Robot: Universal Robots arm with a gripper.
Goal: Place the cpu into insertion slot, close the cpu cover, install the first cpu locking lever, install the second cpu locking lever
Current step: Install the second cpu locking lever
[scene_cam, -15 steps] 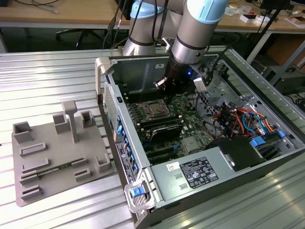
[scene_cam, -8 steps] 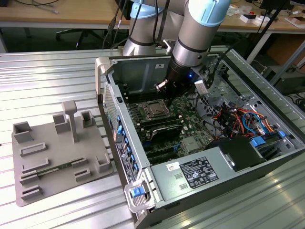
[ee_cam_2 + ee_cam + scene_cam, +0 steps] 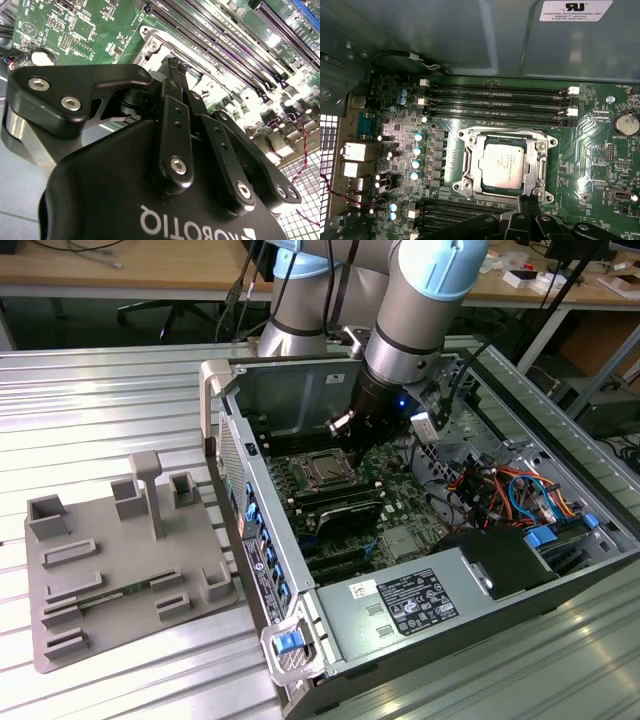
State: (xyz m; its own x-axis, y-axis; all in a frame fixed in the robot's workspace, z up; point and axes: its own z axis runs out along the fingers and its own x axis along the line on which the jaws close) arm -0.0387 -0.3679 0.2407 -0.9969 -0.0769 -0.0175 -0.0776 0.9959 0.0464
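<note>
The exterior view looks down from high and well back at the open computer case [image 3: 420,540]. Both wrist views sit close above its motherboard [image 3: 580,165], sharing the insertion slot [image 3: 504,165].

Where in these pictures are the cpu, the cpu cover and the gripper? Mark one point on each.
cpu [image 3: 501,165], first wrist view, middle of its silver-grey metal top.
cpu cover [image 3: 538,165], first wrist view, one side bar of the silver frame.
gripper [image 3: 528,204], first wrist view, the dark fingertips at the socket's edge.
</note>
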